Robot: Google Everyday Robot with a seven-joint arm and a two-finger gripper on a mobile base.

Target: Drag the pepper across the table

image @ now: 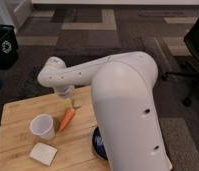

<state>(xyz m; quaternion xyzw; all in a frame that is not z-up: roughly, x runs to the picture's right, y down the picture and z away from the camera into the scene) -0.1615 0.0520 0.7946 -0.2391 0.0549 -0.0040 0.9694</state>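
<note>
A white robot arm [118, 100] reaches over a light wooden bench [23, 107], its end effector [69, 103] low over the boards, behind and to the right of a white cup [43, 126]. Whether the end effector is wide or narrow cannot be told. The orange pepper [66, 120] lies on the bench just right of the cup, tilted, its far end close under the end effector; contact between them cannot be made out. A flat white square [43, 153] lies in front of the cup. A dark blue dish [96, 145] sits farther right of the cup, partly hidden by the arm.
</note>
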